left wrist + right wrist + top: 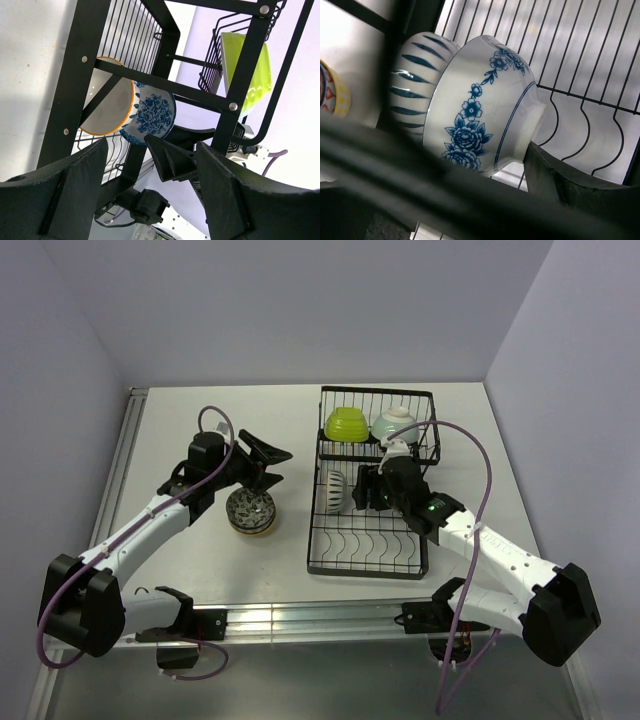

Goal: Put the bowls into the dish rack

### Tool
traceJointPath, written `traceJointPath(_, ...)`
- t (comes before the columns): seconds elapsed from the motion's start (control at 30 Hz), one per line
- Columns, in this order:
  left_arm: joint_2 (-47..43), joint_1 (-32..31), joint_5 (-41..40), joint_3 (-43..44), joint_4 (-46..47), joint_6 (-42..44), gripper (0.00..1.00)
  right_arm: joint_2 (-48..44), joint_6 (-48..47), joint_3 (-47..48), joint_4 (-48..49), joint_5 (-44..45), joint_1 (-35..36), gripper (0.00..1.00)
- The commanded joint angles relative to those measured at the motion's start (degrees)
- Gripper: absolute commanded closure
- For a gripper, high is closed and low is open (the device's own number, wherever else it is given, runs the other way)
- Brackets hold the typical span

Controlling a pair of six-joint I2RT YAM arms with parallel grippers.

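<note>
Surface: A white table (200, 440) with a metal rail (300, 618) along its near edge.
Room: Plain pale lavender walls (300, 310) close in the left, far and right sides.
Dish rack: The black wire dish rack (366, 572) sits right of centre. Its long axis runs near to far, with the raised basket at the far end and the curved slot wires at the near end.
Basket: A green bowl (348, 424) and a mint bowl (395, 425) lie side by side, green on the left. Both appear mouth-down.
Slots: A striped bowl (335, 492) stands on edge at the rack's left side, mouth to the left. A blue-flowered bowl (480, 110) is tipped the same way just behind it, rim facing the striped bowl and foot pointing right.
Right gripper: The right gripper (368, 490) reaches over the rack from the near right, its fingers closed around the blue-flowered bowl.
Left gripper: The left gripper (272, 466) hangs over the table left of the rack, jaws spread wide and holding nothing.
On the table: Patterned bowls (250, 510), apparently stacked, rest just near of the left gripper, apart from the rack.
</note>
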Motion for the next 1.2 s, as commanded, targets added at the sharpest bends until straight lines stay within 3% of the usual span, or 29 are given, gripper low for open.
traceJointPath(0.0, -0.69, 0.28, 1.20, -0.23, 1.96, 0.21, 0.24, -1.51, -0.65, -0.63, -0.28, 1.49, 2.07, 1.00)
traceJointPath(0.47, -2.19, 0.46, 1.20, -1.20, 1.87, 0.39, 0.24, -11.17, -3.64, -9.16, 3.50, 0.71, 3.13, 1.00)
traceJointPath(1.17, -3.51, 1.34, 3.22, -3.74, 3.63, -1.19, 0.25, -6.17, 0.75, -6.18, -0.63, -2.55, 7.17, 1.00)
